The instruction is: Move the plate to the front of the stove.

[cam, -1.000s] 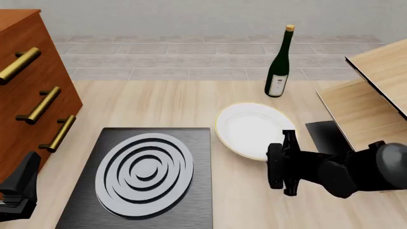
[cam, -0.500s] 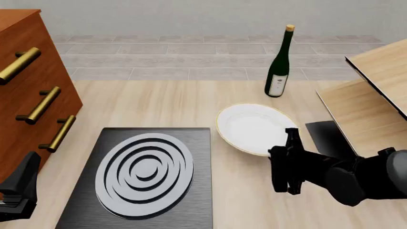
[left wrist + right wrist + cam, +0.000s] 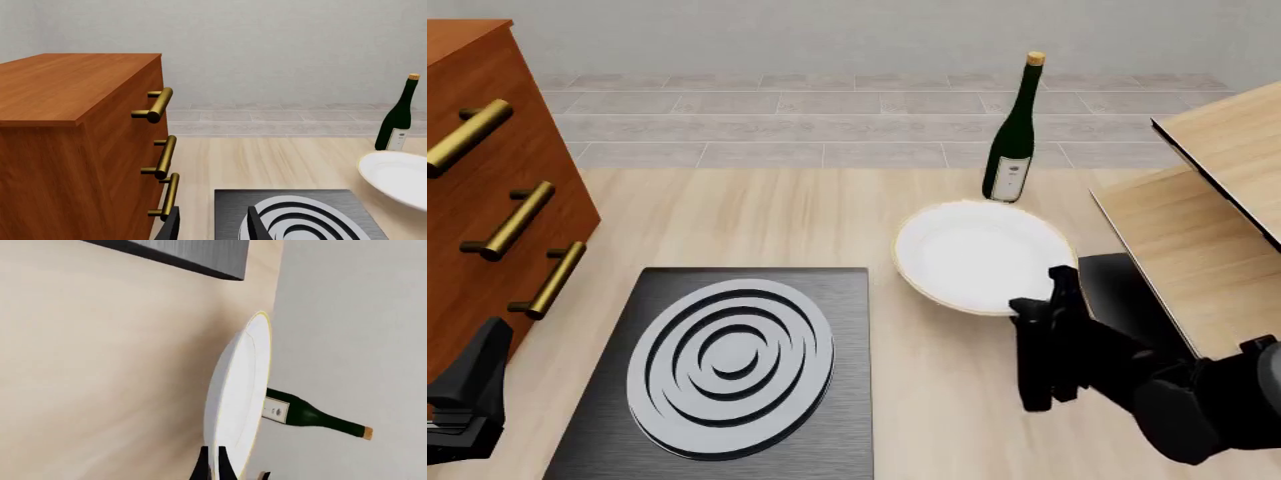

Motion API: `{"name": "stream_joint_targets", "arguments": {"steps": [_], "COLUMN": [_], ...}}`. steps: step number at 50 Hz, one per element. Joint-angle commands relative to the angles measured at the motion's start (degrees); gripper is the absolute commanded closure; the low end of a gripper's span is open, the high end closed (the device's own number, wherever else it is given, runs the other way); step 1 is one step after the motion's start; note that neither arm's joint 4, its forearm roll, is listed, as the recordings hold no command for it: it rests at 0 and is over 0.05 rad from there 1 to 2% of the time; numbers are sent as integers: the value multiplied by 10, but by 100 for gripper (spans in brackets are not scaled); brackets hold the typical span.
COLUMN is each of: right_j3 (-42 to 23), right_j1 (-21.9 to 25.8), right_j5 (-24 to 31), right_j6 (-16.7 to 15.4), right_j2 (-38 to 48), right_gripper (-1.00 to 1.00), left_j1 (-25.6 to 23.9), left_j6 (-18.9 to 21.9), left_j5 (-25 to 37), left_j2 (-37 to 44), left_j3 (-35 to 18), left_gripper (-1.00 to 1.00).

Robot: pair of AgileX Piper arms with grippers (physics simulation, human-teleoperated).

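Now right pincer (image 3: 1054,300) clamped on plate (image 3: 981,255) rim, nothing on it, left pincer (image 3: 212,225) apart.

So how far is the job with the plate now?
Done: the right gripper is shut on the plate at its near rim, and the plate looks lifted off the table. In hand: carrying it. Left: setting it down in front of the stove; it is not there yet. The left gripper idles, open.
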Motion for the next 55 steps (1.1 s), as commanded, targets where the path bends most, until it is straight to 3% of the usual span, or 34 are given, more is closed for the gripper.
{"name": "stream_joint_targets", "arguments": {"steps": [1, 6, 23, 55], "right_j3": [0, -1, -31, -158], "right_j1": [-9, -10, 11, 116], "right_j5": [-66, -97, -93, 54], "right_j6": [-23, -34, -21, -11], "right_j2": [-2, 2, -10, -44], "right_gripper": [100, 100, 100, 100], "left_j1": [0, 0, 0, 0], "left_j6": [0, 0, 0, 0], "left_j5": [0, 0, 0, 0], "left_j2": [0, 0, 0, 0], "left_j3": [0, 0, 0, 0], "left_gripper": [-100, -100, -100, -100]}}
